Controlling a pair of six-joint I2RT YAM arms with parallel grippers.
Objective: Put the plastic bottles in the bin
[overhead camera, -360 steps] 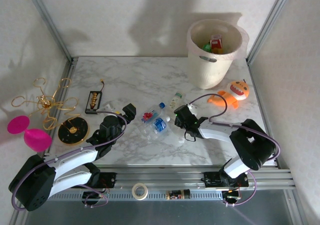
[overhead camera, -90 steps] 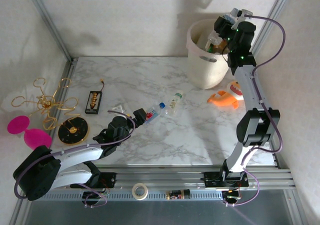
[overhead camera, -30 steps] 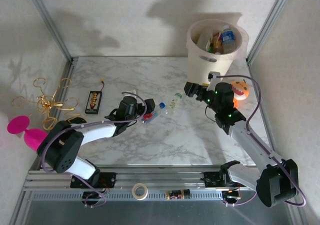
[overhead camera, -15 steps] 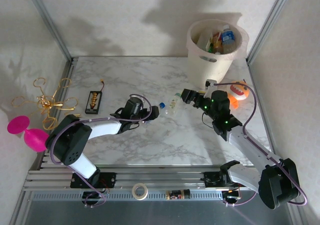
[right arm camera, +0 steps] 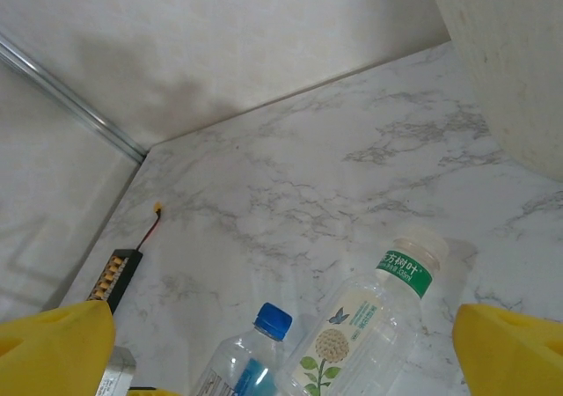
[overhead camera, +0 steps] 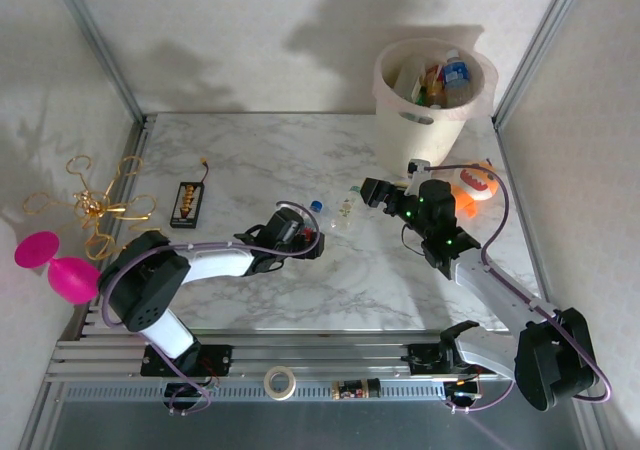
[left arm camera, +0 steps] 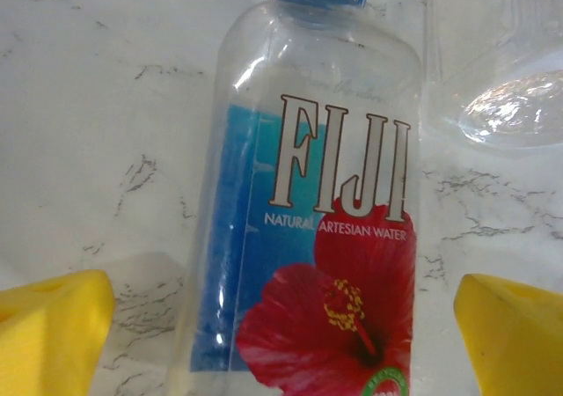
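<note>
1. Left wrist view: clear, square-shouldered Fiji bottle (left arm camera: 308, 238) with blue cap and red hibiscus label, lying on marble table (left arm camera: 88, 106) between the spread yellow pads (left arm camera: 48, 330) of left gripper (overhead camera: 308, 242), ungrasped.
2. Right wrist view: white-capped bottle (right arm camera: 369, 326) alongside; right gripper (overhead camera: 372, 192) wide apart, empty.
3. Top view: translucent cream bin (overhead camera: 415, 145) far right, bottles (overhead camera: 452, 73) inside.

Top cam sits high behind the arm bases, looking down and forward over the whole marble table (overhead camera: 250, 160). Left wrist cam is jammed right up over the Fiji bottle (left arm camera: 317, 220), facing down at it. Right wrist cam hangs further back and higher, aimed toward the far left corner. All three catch that bottle. Top and right wrist also share the white-capped bottle (right arm camera: 374, 321) just beside it.
</note>
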